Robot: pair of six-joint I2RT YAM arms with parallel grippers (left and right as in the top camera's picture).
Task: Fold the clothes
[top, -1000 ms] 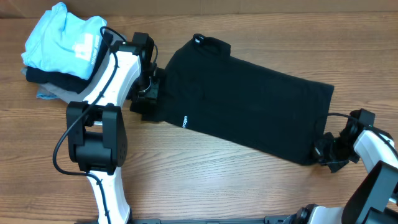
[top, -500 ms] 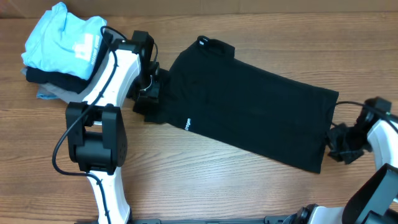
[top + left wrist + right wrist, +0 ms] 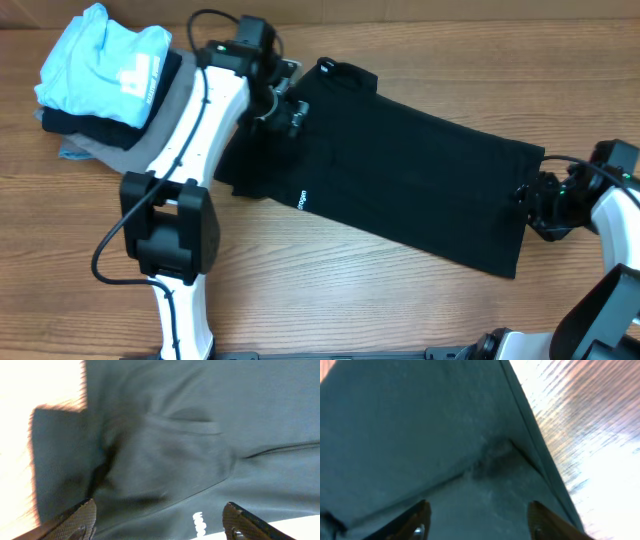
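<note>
The clothes, a black polo shirt [image 3: 400, 170], lie flat and slanted across the table, collar [image 3: 337, 70] at the top left and hem at the right. A small white logo [image 3: 298, 198] shows near its lower left edge. My left gripper [image 3: 288, 108] hovers open over the shoulder area just below the collar. In the left wrist view its fingers [image 3: 80, 520] stand wide apart above the black fabric [image 3: 190, 450] and the logo [image 3: 200, 522]. My right gripper [image 3: 528, 200] is open at the hem's right edge. The right wrist view shows its jaws apart over the fabric [image 3: 420, 435], holding nothing.
A stack of folded garments sits at the top left: a light blue shirt [image 3: 105, 60] on top, a dark one under it, grey fabric [image 3: 90, 148] at the bottom. Bare wooden table [image 3: 350, 290] lies in front of the shirt. The left arm's base [image 3: 226, 355] stands at the lower left.
The right gripper pulled the hem rightward, then let go and opened. The left gripper opened, left the shirt's left edge and moved up and right to over the collar area.
</note>
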